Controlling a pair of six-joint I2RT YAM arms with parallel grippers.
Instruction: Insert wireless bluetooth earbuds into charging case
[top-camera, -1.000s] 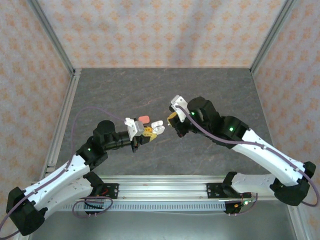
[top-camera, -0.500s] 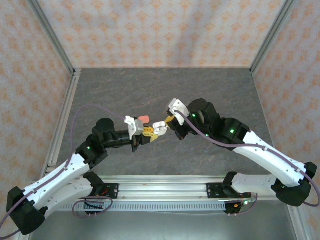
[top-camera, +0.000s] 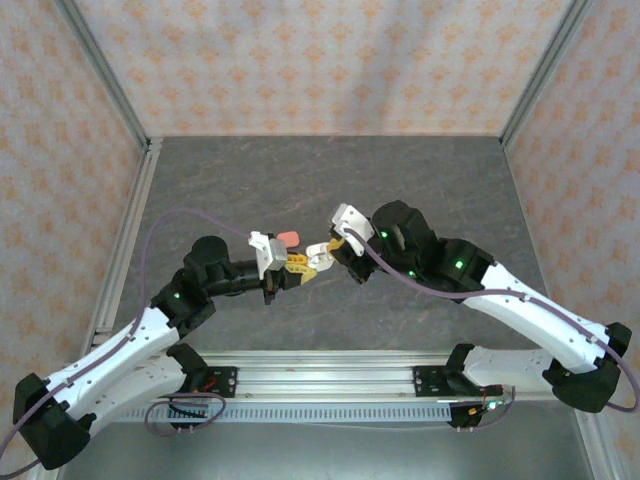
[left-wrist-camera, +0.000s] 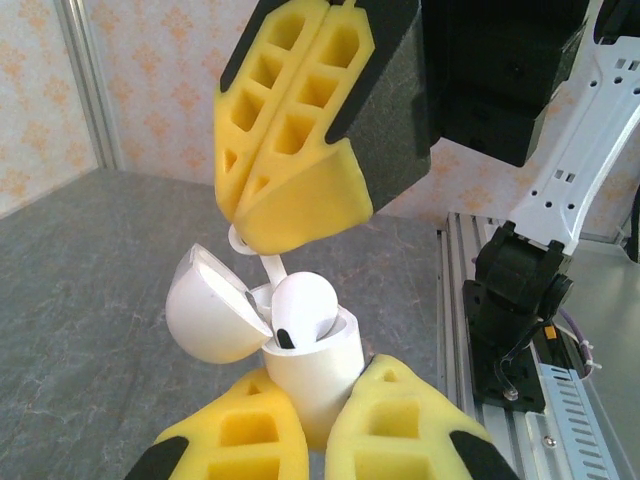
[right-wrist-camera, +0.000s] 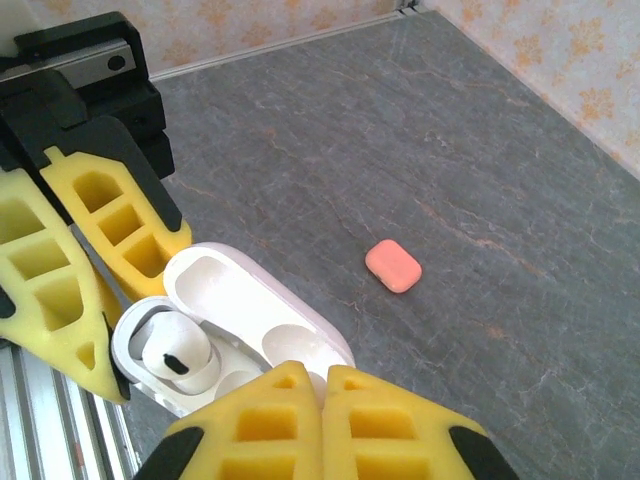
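My left gripper is shut on the base of a white charging case, whose lid stands open. One white earbud sits in the case, head up. Directly over the case my right gripper is shut on a second white earbud. Its thin stem points down from the yellow fingertips to the case's open mouth. In the right wrist view the fingers hide that earbud.
A closed coral-pink case lies on the grey stone-patterned table, just behind the two grippers. Aluminium rails run along the near edge, and patterned walls close in the other three sides.
My right gripper has moved left and down until its fingertips are just above the open case. The left gripper with the case has shifted only slightly.
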